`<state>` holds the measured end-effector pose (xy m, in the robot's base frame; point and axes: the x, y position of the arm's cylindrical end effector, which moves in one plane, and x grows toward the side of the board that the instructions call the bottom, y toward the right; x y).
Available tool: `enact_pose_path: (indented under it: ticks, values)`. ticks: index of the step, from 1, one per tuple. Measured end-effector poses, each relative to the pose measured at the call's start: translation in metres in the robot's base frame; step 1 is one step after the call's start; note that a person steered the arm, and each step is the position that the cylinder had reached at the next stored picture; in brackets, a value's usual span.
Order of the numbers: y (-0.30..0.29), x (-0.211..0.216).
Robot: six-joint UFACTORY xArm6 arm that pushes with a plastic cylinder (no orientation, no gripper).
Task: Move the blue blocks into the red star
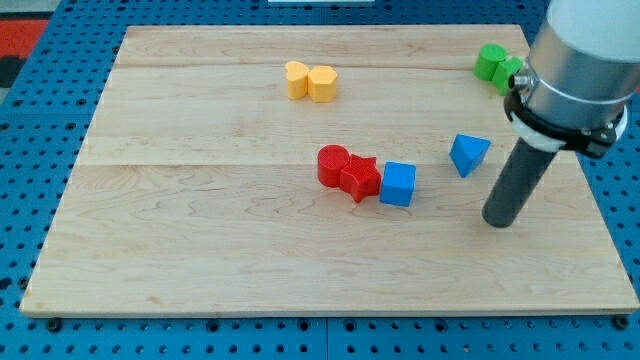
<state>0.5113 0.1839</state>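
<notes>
A red star lies near the board's middle, touching a red cylinder on its left. A blue cube touches the star's right side. A blue triangular block lies apart, further to the view's right. My tip rests on the board below and to the right of the blue triangle, well right of the blue cube, touching no block.
Two yellow blocks sit together near the view's top. Green blocks sit at the top right, partly hidden by the arm's grey body. The wooden board lies on a blue pegboard; its right edge is near my tip.
</notes>
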Motion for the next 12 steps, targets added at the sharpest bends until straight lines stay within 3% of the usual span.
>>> enact_pose_path:
  ticks: [5,9,10,12]
  values:
    - [-0.002,-0.163]
    - [-0.009,-0.092]
    - [-0.019,-0.122]
    - [-0.023,-0.128]
